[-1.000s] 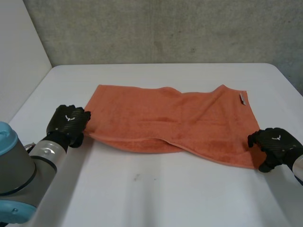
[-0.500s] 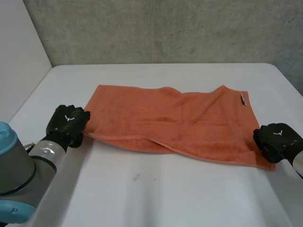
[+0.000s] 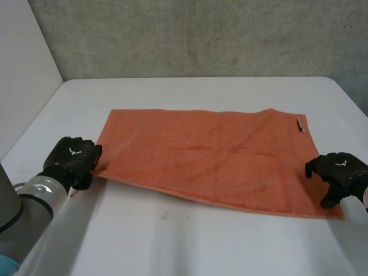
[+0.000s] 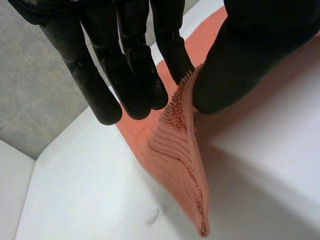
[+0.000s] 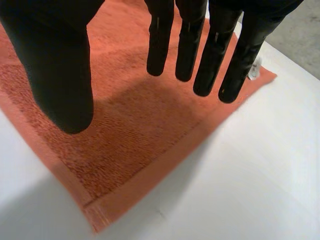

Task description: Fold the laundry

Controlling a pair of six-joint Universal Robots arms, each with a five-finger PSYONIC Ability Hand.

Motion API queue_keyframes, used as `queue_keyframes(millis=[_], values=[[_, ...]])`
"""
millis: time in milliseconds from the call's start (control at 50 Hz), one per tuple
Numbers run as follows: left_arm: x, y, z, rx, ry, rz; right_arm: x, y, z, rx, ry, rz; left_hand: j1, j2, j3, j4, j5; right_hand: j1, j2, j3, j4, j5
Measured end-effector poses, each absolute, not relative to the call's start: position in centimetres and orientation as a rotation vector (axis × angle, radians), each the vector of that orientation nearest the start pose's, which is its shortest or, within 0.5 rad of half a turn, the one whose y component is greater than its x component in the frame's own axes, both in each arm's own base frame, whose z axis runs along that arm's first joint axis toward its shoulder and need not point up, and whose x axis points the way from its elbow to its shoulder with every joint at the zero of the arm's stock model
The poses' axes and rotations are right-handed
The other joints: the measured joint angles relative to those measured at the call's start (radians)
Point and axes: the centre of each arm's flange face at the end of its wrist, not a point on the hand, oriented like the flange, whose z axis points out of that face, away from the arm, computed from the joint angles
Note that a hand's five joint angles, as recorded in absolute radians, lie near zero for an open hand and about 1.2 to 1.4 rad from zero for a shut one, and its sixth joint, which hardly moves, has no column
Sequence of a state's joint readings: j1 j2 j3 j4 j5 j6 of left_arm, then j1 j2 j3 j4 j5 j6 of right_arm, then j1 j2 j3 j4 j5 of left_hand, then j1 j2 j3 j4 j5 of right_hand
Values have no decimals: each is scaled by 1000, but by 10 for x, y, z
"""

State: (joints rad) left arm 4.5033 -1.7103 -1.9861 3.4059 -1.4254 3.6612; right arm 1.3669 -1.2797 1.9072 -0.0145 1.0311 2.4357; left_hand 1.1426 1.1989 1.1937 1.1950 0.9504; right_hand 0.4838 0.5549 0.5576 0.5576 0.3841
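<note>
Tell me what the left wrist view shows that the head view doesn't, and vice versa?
Left wrist view: the black left hand pinching a corner of the orange terry towel between thumb and fingers, raised off the white table. Head view: the whole towel spread out, its small white tag, the black right hand open at its near right corner. Both: towel, table, left hand, the grey concrete wall.

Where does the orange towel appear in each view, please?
Head view: towel spread flat between left hand and right hand.
Left wrist view: its corner pinched by the left hand.
Right wrist view: its end beneath the open right hand.
Shared landmark: the white table.
</note>
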Motion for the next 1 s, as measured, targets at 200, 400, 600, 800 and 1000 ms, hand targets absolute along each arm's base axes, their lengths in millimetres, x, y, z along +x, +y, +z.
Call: queue_keyframes(millis=[200,400,600,800,1000], values=[[-199,-246,171,991,2238,-1854,124,-276,136,-996,2393,-1507,0,0,0,0,0,-36,-45,-50,-54,-52],[-200,-248,171,985,2227,-1868,122,-271,128,-995,2388,-1521,0,0,0,0,0,-9,4,6,3,-10],[-200,-248,170,986,2232,-1864,122,-272,125,-1019,2379,-1560,0,0,0,0,0,-9,4,7,3,-7],[-200,-248,168,988,2237,-1859,122,-272,123,-1054,2373,-1586,0,0,0,0,0,-9,4,7,3,-7],[-200,-247,167,989,2242,-1853,121,-272,123,-1044,2384,-1580,0,0,0,0,0,-37,-42,-46,-48,-53]])
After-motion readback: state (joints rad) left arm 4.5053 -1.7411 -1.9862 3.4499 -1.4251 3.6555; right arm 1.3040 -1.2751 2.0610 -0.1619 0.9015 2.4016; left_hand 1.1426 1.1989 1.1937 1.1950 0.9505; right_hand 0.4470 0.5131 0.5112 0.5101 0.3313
